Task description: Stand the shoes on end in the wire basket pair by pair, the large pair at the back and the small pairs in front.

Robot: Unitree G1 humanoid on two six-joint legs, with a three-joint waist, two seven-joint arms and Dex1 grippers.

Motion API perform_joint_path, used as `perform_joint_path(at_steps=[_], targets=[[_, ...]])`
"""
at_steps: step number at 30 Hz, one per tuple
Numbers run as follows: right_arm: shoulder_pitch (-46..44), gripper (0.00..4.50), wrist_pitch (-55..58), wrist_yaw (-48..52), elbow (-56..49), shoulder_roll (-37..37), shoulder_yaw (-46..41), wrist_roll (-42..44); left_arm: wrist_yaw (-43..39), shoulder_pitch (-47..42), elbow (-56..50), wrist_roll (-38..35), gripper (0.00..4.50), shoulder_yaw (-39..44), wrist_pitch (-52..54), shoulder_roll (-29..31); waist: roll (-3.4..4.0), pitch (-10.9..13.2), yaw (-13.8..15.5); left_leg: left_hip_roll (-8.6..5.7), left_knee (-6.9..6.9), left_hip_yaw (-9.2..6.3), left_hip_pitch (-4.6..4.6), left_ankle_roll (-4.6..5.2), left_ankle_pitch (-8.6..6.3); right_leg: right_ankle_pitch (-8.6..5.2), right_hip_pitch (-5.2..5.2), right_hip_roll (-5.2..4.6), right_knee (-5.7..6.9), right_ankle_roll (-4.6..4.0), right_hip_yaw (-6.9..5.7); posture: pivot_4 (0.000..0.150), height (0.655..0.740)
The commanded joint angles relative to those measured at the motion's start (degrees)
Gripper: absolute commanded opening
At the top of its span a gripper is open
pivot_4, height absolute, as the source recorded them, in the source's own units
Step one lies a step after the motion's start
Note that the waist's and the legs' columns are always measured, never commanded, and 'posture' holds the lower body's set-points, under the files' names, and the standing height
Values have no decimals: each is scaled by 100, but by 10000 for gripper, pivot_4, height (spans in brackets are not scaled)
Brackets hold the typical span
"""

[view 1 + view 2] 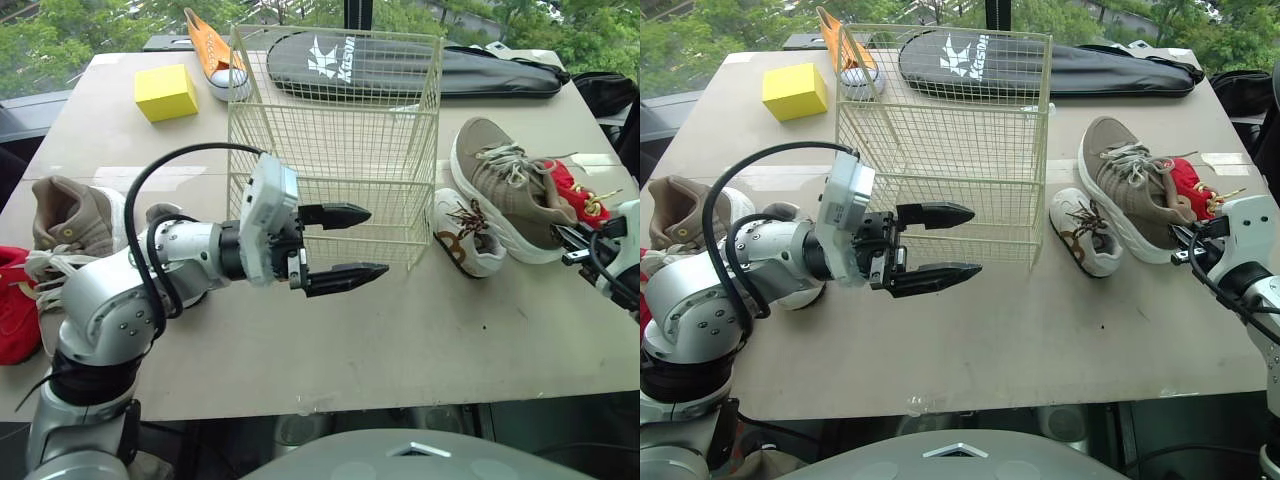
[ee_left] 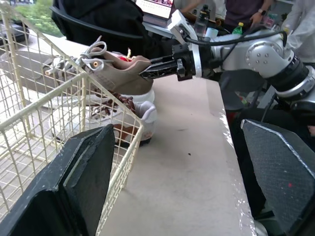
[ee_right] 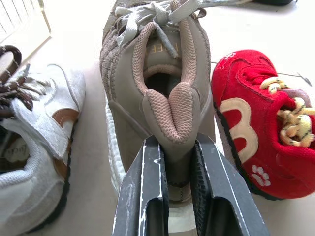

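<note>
The empty wire basket [image 1: 335,140] stands mid-table. My left gripper [image 1: 372,241] hovers open just in front of its near right corner, holding nothing. To the basket's right lie a large taupe shoe [image 1: 500,185], a small white shoe [image 1: 465,235] and a small red shoe [image 1: 578,192]. My right gripper [image 3: 177,143] is shut on the taupe shoe's heel [image 3: 172,113], which still rests on the table. On the left side lie a second taupe shoe [image 1: 70,215] and a red shoe [image 1: 12,300], partly behind my left arm.
An orange shoe [image 1: 215,55] lies behind the basket's back left corner. A yellow block [image 1: 165,92] sits at the back left. A long black racket bag [image 1: 420,65] lies across the back. Bare table stretches in front of the basket.
</note>
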Motion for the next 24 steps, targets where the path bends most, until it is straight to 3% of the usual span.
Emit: perform_joint_path(at_steps=[1,9,13,17,19,24], targets=[[-328,494,-611,-142,-409,222,-413,224,280,-263,44,-287,45000,209,23,-208,10,6,15,-1,0,0,-3,0,0,0,-2,-2,0,0,0,1500,7400],[-1388,494,-1257,-634,-503,421,-691,475,1246,-926,650,-1114,45000,594,165,-746,23,14,33,-7,4,-7,-25,-2,1,4,-22,-5,0,5,-8,1500,7400],[-2329,494,-1250,-681,-333,199,-774,982,2352,-1315,954,-1636,45000,923,85,-1056,25,15,30,-9,3,-8,-29,-2,1,4,-27,-10,0,5,-9,1500,7400],[-3469,494,-1014,691,35,-973,-519,1965,3297,-1941,1877,-3017,45000,1462,142,-975,60,44,10,-14,10,-4,-32,-1,2,10,-31,-15,5,12,-4,1500,7400],[-3641,494,-987,984,182,-1227,-445,2160,3489,-2043,2062,-3264,45000,1578,153,-937,47,37,8,-9,3,-7,-27,0,2,8,-29,-10,0,9,-8,1500,7400],[-4174,494,-843,3057,652,-2292,144,2740,4117,-2706,3269,-4022,45000,2148,-83,-859,31,43,43,-17,11,-27,-44,1,1,9,-30,-20,-7,11,-19,1500,7400]])
